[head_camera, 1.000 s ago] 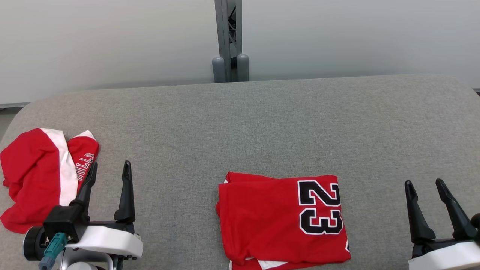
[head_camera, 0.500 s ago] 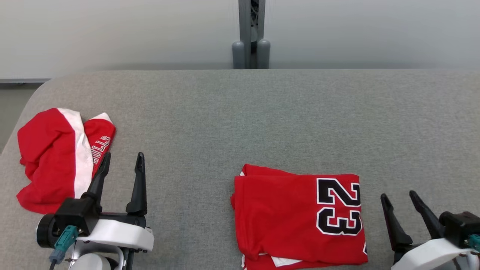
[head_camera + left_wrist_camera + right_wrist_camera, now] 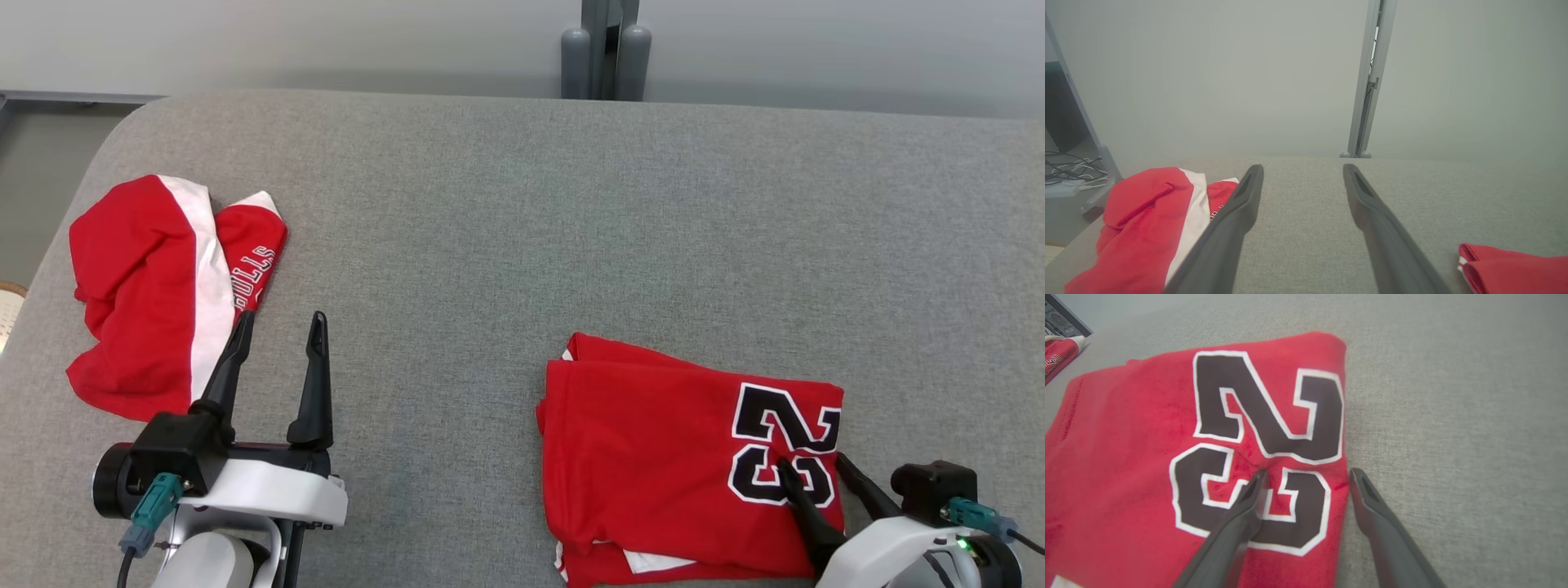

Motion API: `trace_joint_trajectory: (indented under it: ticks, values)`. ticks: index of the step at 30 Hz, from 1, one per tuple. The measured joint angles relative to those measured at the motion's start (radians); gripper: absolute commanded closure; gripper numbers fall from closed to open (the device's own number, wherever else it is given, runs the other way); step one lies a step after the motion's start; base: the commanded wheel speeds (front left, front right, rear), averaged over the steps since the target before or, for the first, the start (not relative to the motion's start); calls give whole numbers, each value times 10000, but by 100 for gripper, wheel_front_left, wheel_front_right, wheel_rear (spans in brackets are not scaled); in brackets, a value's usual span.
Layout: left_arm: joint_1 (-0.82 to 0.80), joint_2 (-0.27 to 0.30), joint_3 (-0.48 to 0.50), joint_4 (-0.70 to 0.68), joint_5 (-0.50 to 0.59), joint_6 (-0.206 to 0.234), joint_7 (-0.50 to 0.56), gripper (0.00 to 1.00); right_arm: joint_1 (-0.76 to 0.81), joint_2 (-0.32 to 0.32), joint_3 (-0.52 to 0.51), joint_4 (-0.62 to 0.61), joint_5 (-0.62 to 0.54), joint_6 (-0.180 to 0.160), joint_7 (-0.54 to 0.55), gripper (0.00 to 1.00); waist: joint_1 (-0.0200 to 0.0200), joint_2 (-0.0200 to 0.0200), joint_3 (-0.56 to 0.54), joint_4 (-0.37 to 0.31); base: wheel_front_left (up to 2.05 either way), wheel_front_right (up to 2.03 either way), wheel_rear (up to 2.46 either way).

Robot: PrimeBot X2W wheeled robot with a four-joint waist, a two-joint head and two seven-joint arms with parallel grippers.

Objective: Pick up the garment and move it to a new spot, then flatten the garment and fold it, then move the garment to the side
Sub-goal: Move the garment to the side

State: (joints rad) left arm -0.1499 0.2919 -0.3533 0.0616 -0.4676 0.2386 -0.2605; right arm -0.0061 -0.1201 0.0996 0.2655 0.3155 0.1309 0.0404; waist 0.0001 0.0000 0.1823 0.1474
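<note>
At the right edge of the folded garment [image 3: 678,457], right tool [image 3: 812,464] low over the cloth, jaws spread wide and gripping nothing: one finger lying over the black number 23 [image 3: 784,445], the other just off the hem above bare table [image 3: 522,229], so straddling that edge. Seen along the fingers in the right wrist view, same straddle, inner fingertip at or very near the red cloth; cannot tell whether touching. Across at the lower left, left tool [image 3: 281,317] likewise wide open and empty, fingers pointing up the table, just beside a crumpled garment [image 3: 155,294] in red and white, well apart from the folded one. Folded garment itself lying flat in a neat rectangle near the front of the table, right of centre, with a little white showing between layers at the near edge. Looks flattened and folded already, so probably the last step in hand: taking the garment to the side. Next, likely needed: lowering the right tool onto that edge, closing through all the layers at once rather than the top one alone, then sliding or lifting gently to keep the fold shut. Some risk of pinching a single layer and peeling the stack apart. Farther out, a grey post [image 3: 606,49] at the table's far edge.
</note>
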Motion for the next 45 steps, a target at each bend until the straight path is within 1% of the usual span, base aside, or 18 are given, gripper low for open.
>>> trace_joint_trajectory:
  ticks: [1, 2, 3, 5, 9, 14, 17, 21, 26, 30, 31, 32, 37, 41, 45]
  values:
    - [-11, -23, 36, 8, 25, -2, 0, 0, -88, -21, 88, 96, 79, 0, 10, 43, 0, 0, 48, 16, 0, 0, 0]
    - [-25, -48, 71, 10, 56, -17, 0, 0, -169, -59, 203, 169, 159, -2, 46, 68, 0, 0, 93, 25, 0, 0, 0]
    - [-40, -77, 102, 17, 88, -58, 0, 0, -238, -94, 267, 186, 203, 0, -25, 100, -1, 0, 130, 31, 0, 0, 0]
    - [-62, -134, 146, 23, 119, -88, 0, 0, -387, -146, 349, 290, 274, 0, -71, 100, 0, 0, 183, 29, 0, 0, 0]
    - [-87, -171, 284, -46, 288, -105, 0, 0, -512, -336, 205, 259, -169, 4, -476, 100, 0, 0, 261, -118, 0, 0, 0]
    - [-112, -165, 387, -230, 424, -194, -12, 0, -672, -407, -15, 67, -926, 2, -729, 100, -1, 0, 360, -617, 0, 0, 0]
    - [-170, -115, 366, -353, 499, -278, -12, 0, -811, -383, -174, -52, -1407, 4, -947, 100, -1, 0, 423, -1081, 0, 0, 0]
    - [-305, 21, 299, -560, 637, -297, 31, 0, -985, -318, -353, -159, -1770, 2, -1233, 100, -1, 0, 518, -1839, 0, 0, 0]
    - [-569, 322, 261, -830, 825, -295, 303, 0, -1253, -228, -635, -125, -1998, 2, -1586, 100, -1, 0, 647, -2874, 0, 0, 0]
    - [-776, 550, 219, -1112, 980, -303, 594, 0, -1615, -165, -642, 117, -2025, 2, -1864, 100, 0, 0, 762, -3663, 0, 0, 0]
    - [-896, 646, 165, -1248, 1024, -311, 734, 0, -1956, -192, -617, 313, -2031, 2, -1969, 100, -1, 0, 821, -4021, 0, 0, 0]
    - [-955, 673, 146, -1304, 1062, -324, 792, 0, -2169, -228, -596, 456, -2042, 2, -2088, 100, -1, 0, 853, -4193, 0, 0, 0]
    - [-1304, 727, 2, -1448, 1152, -397, 1066, 0, -3537, -447, -673, 1367, -2079, 2, -2422, 100, -1, 0, 1041, -4841, 0, 0, 0]
    - [-1598, 742, -182, -1517, 1250, -460, 1229, 0, -4705, -817, -1011, 2408, -2132, 2, -2702, 100, 0, 0, 1318, -5040, 0, 0, 0]
    - [-1868, 742, -332, -1561, 1333, -541, 1340, 0, -5599, -1154, -1331, 3553, -2215, 2, -2867, 100, 0, 0, 1567, -5032, 0, 0, 0]
